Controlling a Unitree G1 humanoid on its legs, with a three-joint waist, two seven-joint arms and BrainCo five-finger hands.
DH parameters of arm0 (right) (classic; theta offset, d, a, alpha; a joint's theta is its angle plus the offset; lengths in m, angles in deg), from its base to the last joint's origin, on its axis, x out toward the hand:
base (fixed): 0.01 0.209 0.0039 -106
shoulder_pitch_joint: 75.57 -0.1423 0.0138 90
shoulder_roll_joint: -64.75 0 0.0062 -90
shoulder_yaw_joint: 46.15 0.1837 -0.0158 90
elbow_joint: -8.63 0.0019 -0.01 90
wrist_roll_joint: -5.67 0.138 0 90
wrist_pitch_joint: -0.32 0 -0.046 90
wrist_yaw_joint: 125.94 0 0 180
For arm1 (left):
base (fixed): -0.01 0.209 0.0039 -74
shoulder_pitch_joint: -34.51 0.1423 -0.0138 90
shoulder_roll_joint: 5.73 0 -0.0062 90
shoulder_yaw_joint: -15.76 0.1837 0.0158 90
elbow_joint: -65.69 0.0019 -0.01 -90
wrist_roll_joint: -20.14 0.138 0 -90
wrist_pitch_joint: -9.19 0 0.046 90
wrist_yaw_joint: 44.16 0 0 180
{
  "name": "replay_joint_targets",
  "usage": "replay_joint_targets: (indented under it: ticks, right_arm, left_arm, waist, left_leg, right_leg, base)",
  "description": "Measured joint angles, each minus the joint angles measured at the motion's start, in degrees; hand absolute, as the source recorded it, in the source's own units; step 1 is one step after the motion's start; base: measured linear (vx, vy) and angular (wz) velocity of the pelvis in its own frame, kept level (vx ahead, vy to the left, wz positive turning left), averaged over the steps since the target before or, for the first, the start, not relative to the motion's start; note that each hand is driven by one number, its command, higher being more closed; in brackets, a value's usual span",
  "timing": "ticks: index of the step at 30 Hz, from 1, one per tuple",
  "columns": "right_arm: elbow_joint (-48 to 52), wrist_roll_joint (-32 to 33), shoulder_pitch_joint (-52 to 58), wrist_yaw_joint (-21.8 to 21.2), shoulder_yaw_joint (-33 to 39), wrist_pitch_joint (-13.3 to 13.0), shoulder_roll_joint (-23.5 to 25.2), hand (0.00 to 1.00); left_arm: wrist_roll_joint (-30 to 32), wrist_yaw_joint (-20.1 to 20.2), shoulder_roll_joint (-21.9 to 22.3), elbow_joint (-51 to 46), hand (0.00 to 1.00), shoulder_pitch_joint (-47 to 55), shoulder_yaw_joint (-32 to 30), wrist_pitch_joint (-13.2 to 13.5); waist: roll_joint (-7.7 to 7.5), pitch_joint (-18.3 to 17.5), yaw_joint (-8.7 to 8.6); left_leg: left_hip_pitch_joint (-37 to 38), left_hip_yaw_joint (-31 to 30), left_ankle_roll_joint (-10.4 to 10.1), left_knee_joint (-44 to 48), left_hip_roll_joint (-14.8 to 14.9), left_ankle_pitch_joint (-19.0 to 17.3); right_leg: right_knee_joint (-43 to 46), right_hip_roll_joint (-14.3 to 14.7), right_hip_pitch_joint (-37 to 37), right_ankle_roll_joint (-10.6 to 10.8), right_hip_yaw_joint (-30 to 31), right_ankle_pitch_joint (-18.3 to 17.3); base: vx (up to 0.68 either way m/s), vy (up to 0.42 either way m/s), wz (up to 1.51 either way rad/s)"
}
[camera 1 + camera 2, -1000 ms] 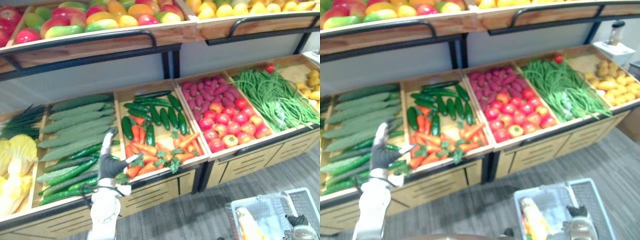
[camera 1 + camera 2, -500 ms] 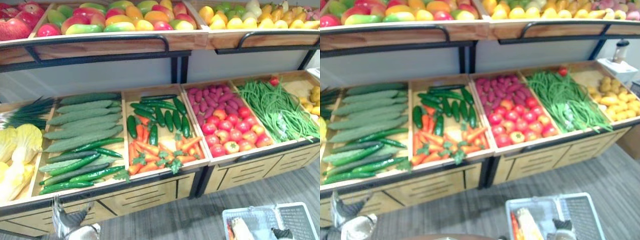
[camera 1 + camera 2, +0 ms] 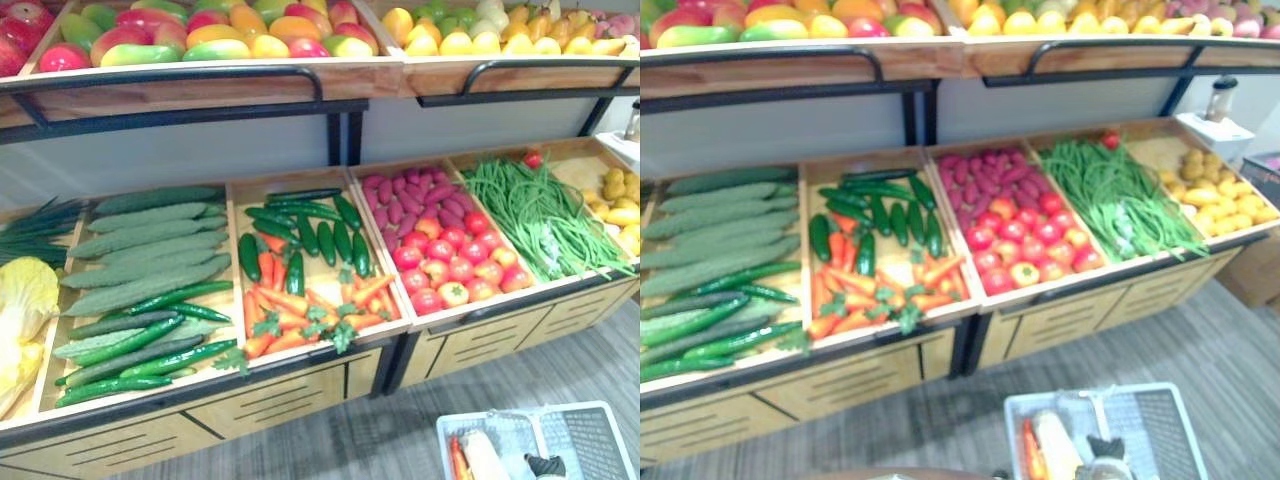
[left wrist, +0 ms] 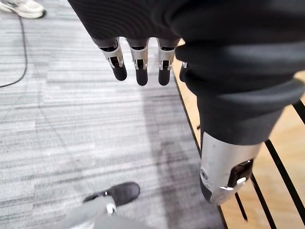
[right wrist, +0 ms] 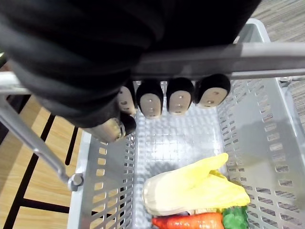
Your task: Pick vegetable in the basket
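From the head, the left eye view has one basket [image 3: 592, 445] low on the robot's right, in front of the wooden stand [image 3: 290, 395]. It is pale grey plastic with walls pierced all over by small slots. Two vegetables lie in it side by side: one cabbage [image 3: 483, 458] and one carrot [image 3: 457, 462]. The right hand [image 3: 546, 466] sits at the basket's top.

The right eye view gives the same scene. On the stand's lower tier, heaps of loose carrots [image 3: 880, 295], tomatoes [image 3: 1025, 245] and green beans [image 3: 1120, 195] lie in separate compartments, too many to count surely.

In the left wrist view, the left hand [image 4: 141, 59] hangs over grey carpet [image 4: 71, 133] just beside the stand's front. Its fingers are straight, its thumb stands apart, and it holds nothing.

In the right wrist view, the right hand's fingers curl round the basket's grey handle [image 5: 267, 52]. A second bar [image 5: 33, 143] slants down by the basket's wall. Inside, the cabbage has pale yellow leaves and a white stem. The orange carrot, with its green leafy top, touches the cabbage.
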Motion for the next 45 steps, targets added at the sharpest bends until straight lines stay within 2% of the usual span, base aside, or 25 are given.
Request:
replay_joint_targets:
  ticks: [8, 12, 13, 16, 17, 19, 20, 21, 22, 23, 24, 25, 26, 28, 29, 31, 33, 35, 36, 38, 39, 41, 42, 43, 45]
  right_arm:
    - [-0.4, 6.7, 2.1, 0.0, 0.6, 0.2, 1.2, 1.00]
    - [1.2, 7.9, 4.1, -0.1, 1.7, 0.0, 2.6, 1.00]
    - [2.6, 7.9, 4.7, -0.1, 2.1, -0.4, 3.4, 1.00]
    - [6.0, 8.2, 5.5, -0.2, 2.3, -2.2, 6.6, 1.00]
    - [7.1, 8.2, 5.7, -0.4, 2.2, -2.3, 7.8, 1.00]
    - [7.5, 8.3, 5.5, -0.4, 2.1, -2.3, 7.9, 1.00]
    - [7.3, 8.4, 5.4, -0.6, 2.1, -2.2, 7.9, 1.00]
    - [6.3, 8.5, 5.8, -0.9, 1.6, -2.2, 7.9, 1.00]
    - [5.8, 8.4, 6.3, -1.1, 1.0, -2.2, 7.9, 1.00]
    - [4.0, 8.3, 6.4, -1.3, 0.1, -2.1, 7.2, 1.00]
    - [3.5, 8.3, 4.8, -1.6, -1.6, -1.9, 6.6, 1.00]
    - [3.6, 8.1, 4.3, -1.7, -1.7, -1.9, 6.5, 1.00]
    - [2.7, 7.8, 3.9, -1.6, -1.3, -1.2, 6.5, 1.00]
    - [1.3, 7.8, 3.4, -2.1, -1.5, -0.1, 5.8, 1.00]
    - [1.3, 7.8, 3.2, -2.2, -1.6, 0.1, 5.8, 1.00]
    - [1.3, 7.8, 3.5, -2.3, -2.9, 0.2, 5.7, 1.00]
    - [1.4, 7.8, 2.9, -2.1, -3.8, 0.5, 5.6, 1.00]
    - [1.4, 7.9, 3.5, -2.2, -4.0, 0.6, 5.3, 1.00]
    - [1.5, 7.8, 3.8, -2.2, -4.7, 0.6, 5.4, 1.00]
    - [1.6, 7.8, 3.7, -2.1, -6.1, 0.5, 5.3, 1.00]
    - [1.7, 7.7, 3.6, -2.1, -6.4, 0.1, 5.2, 1.00]
    - [1.9, 7.7, 3.2, -2.1, -6.3, -0.3, 5.0, 1.00]
    - [2.3, 7.7, 3.0, -2.1, -6.2, -0.8, 4.6, 1.00]
    - [2.3, 7.7, 2.9, -2.1, -6.2, -1.1, 4.6, 1.00]
    - [3.1, 7.7, 2.8, -2.1, -6.2, -2.5, 4.6, 1.00]
  left_arm:
    - [-3.2, 1.1, -0.3, 0.3, 0.00, -1.3, 6.7, 1.4]
    - [-3.1, 1.2, -1.0, 0.4, 0.00, -1.3, 8.4, 1.4]
    - [-3.1, 1.2, -1.3, 0.5, 0.00, -1.3, 8.8, 1.4]
    - [-2.5, 1.1, -3.7, 0.8, 0.00, -2.5, 10.3, 1.3]
    - [-2.5, 1.1, -4.4, 0.9, 0.00, -3.1, 10.4, 1.0]
    - [-1.3, 1.1, -3.9, 0.8, 0.00, -3.8, 10.3, 0.9]
    - [-0.8, 1.2, -4.1, 0.8, 0.00, -4.4, 10.3, 1.0]
    - [-0.5, 1.2, -4.8, 0.8, 0.00, -5.0, 10.4, 1.0]
    - [-0.5, 1.2, -5.1, 0.8, 0.00, -5.0, 10.5, 1.0]
    - [-0.5, 1.4, -5.6, 0.8, 0.00, -5.7, 10.2, 1.0]
    - [-0.4, 1.9, -5.5, 1.5, 0.00, -5.4, 10.2, 1.1]
    - [-0.5, 2.1, -5.1, 1.9, 0.00, -5.9, 10.2, 1.2]
    - [-0.4, 2.2, -5.0, 2.1, 0.00, -7.0, 10.4, 1.5]
    - [-0.4, 2.3, -4.8, 2.5, 0.00, -7.3, 10.4, 1.4]
    - [-0.5, 2.3, -4.4, 2.6, 0.00, -7.3, 10.4, 1.4]
    - [-0.5, 2.3, -3.4, 2.7, 0.00, -7.1, 10.4, 1.6]
    - [-0.6, 2.3, -2.8, 2.8, 0.00, -8.9, 10.6, 2.3]
    - [-0.7, 2.3, -2.3, 2.8, 0.00, -10.3, 10.6, 2.5]
    - [-1.2, 2.3, -1.7, 2.5, 0.00, -10.5, 10.6, 2.7]
    - [-1.4, 2.3, -1.6, 2.3, 0.00, -10.9, 11.2, 3.1]
    - [-1.5, 2.3, -1.7, 1.8, 0.00, -10.9, 11.5, 3.5]
    - [-1.5, 2.3, -1.6, 1.5, 0.00, -10.8, 12.3, 3.5]
    - [-1.6, 2.3, -1.2, 1.2, 0.00, -10.7, 12.3, 3.7]
    - [-1.5, 2.2, -1.2, 1.2, 0.00, -10.6, 12.4, 3.7]
    - [-1.6, 2.2, -1.2, 0.6, 0.00, -10.5, 12.8, 3.8]
  waist:
    - [0.31, 1.2, -1.21]
    - [-0.21, 2.4, -1.19]
    - [-0.57, 2.6, -1.26]
    - [-3.39, 4.8, -1.45]
    - [-4.51, 5.8, -1.39]
    - [-2.42, 6.6, -1.63]
    - [-2.07, 7.8, -1.86]
    - [-3.05, 8.3, -2.81]
    - [-3.95, 8.1, -2.94]
    - [-4.81, 7.9, -2.77]
    - [-2.37, 7.3, -2.60]
    - [-1.60, 7.5, -2.88]
    - [-1.81, 7.9, -3.53]
    - [-2.16, 8.0, -4.01]
    - [-2.48, 8.0, -4.26]
    - [-0.22, 7.3, -4.06]
    - [0.54, 7.5, -4.59]
    - [1.46, 7.6, -4.57]
    - [1.36, 7.7, -4.59]
    - [0.54, 8.2, -4.64]
    - [0.22, 8.5, -4.76]
    - [0.50, 9.1, -5.39]
    - [1.48, 9.5, -5.60]
    - [1.82, 9.3, -5.55]
    - [1.90, 9.6, -5.49]
  left_leg:
    - [1.8, 0.2, -0.3, 0.0, 0.2, -0.3]
    - [5.2, 3.4, -0.7, 0.3, 0.2, -1.8]
    - [5.2, 4.7, -0.5, 0.3, -0.1, -2.1]
    - [4.8, 10.7, 0.5, 1.1, -2.0, -3.1]
    - [5.2, 13.9, 0.8, 0.9, -3.1, -3.0]
    - [5.1, 18.8, 2.6, 1.0, -1.1, -3.4]
    - [5.0, 21.2, 2.4, 3.0, 0.8, -4.0]
    - [5.0, 22.7, 2.3, 5.9, 1.7, -5.5]
    - [5.0, 23.7, 2.1, 7.6, 1.6, -6.5]
    - [4.7, 26.8, 1.8, 11.2, 1.6, -8.6]
    - [3.9, 30.1, 2.3, 11.0, 4.1, -8.4]
    - [3.9, 32.0, 2.3, 10.6, 4.6, -8.4]
    - [4.2, 34.5, 2.3, 11.4, 3.7, -8.4]
    - [4.7, 38.7, 3.1, 16.6, 4.2, -9.0]
    - [5.1, 40.1, 3.3, 18.5, 5.0, -9.1]
    - [4.8, 44.1, 4.1, 23.6, 8.5, -9.7]
    - [4.1, 45.0, 4.1, 26.4, 10.5, -9.6]
    - [4.2, 46.0, 4.0, 29.1, 13.0, -9.5]
    - [4.4, 45.6, 3.9, 33.2, 15.6, -8.0]
    - [3.9, 44.4, 1.0, 33.7, 16.2, -10.2]
    - [3.0, 44.3, 0.7, 33.6, 16.8, -10.4]
    - [2.9, 44.8, 2.0, 31.8, 17.6, -8.9]
    - [2.1, 44.9, 3.0, 30.5, 18.1, -5.9]
    - [3.1, 43.8, 2.8, 30.8, 18.0, -5.8]
    - [0.1, 30.4, 4.2, 33.0, 16.0, -4.3]
  right_leg:
    - [0.4, 0.1, 1.7, 0.4, 0.2, 0.2]
    - [6.2, -0.5, 0.3, 0.5, 3.3, -2.5]
    - [8.0, -0.8, -1.1, 0.8, 4.7, -3.0]
    - [10.4, -1.2, -6.6, 1.5, 11.3, -3.3]
    - [9.8, -1.5, -7.9, 0.5, 11.8, -4.0]
    - [10.7, -1.6, -9.2, -4.3, 6.1, -7.8]
    - [20.0, -2.8, -11.1, -6.4, -2.0, -8.9]
    - [31.1, -5.5, -11.2, -8.1, -9.4, -10.0]
    - [34.8, -6.9, -11.0, -8.9, -11.8, -9.2]
    - [33.6, -6.5, -11.3, -10.2, -14.7, -8.1]
    - [24.0, -1.4, -10.1, -11.6, -14.1, -4.6]
    - [23.3, -1.0, -10.1, -11.7, -15.0, -5.5]
    - [32.2, -4.9, -10.5, -10.4, -18.3, -10.5]
    - [33.5, -7.5, -9.1, -9.6, -20.8, -12.3]
    - [32.6, -7.0, -9.0, -9.8, -21.7, -12.1]
    - [20.9, -0.6, -6.7, -8.5, -19.7, -12.0]
    - [17.7, 1.4, -7.5, -7.6, -19.4, -12.1]
    - [16.0, 4.1, -6.7, -8.6, -18.1, -11.5]
    - [13.3, 6.0, -4.7, -9.5, -17.1, -10.9]
    - [12.0, 6.1, -3.6, -10.0, -15.8, -10.6]
    - [11.2, 6.3, -2.4, -10.1, -15.3, -10.5]
    - [10.9, 6.8, -0.7, -10.1, -14.9, -10.5]
    - [10.9, 7.7, 0.0, -10.0, -13.9, -10.6]
    - [10.8, 7.8, 0.1, -9.7, -13.0, -10.7]
    - [9.9, 7.2, -0.1, -8.5, -9.6, -10.6]
  base:
    - [0.00, 0.000, -0.01]
    - [-0.03, 0.034, -0.35]
    - [-0.08, 0.085, -0.68]
    - [-0.10, 0.077, -1.03]
    - [-0.11, 0.104, -1.30]
    - [-0.09, 0.090, -1.28]
    - [0.00, 0.039, -0.93]
    - [0.04, 0.024, -0.83]
    - [0.10, 0.029, -1.19]
    - [0.06, 0.010, -1.71]
    - [0.04, -0.010, -1.86]
    - [0.03, -0.002, -1.55]
    - [0.04, 0.001, -0.93]
    - [0.06, -0.074, -1.28]
    - [0.04, -0.184, -1.65]
    - [0.01, -0.249, -1.45]
    - [-0.05, -0.147, -0.85]
    - [-0.06, -0.107, -0.50]
    - [-0.01, -0.131, -0.44]
    - [-0.02, -0.080, -0.33]
    - [-0.03, -0.026, -0.26]
    - [-0.02, 0.016, -0.22]
    - [-0.02, 0.065, -0.35]
    - [-0.04, 0.075, -0.51]
    - [-0.04, 0.047, -0.62]
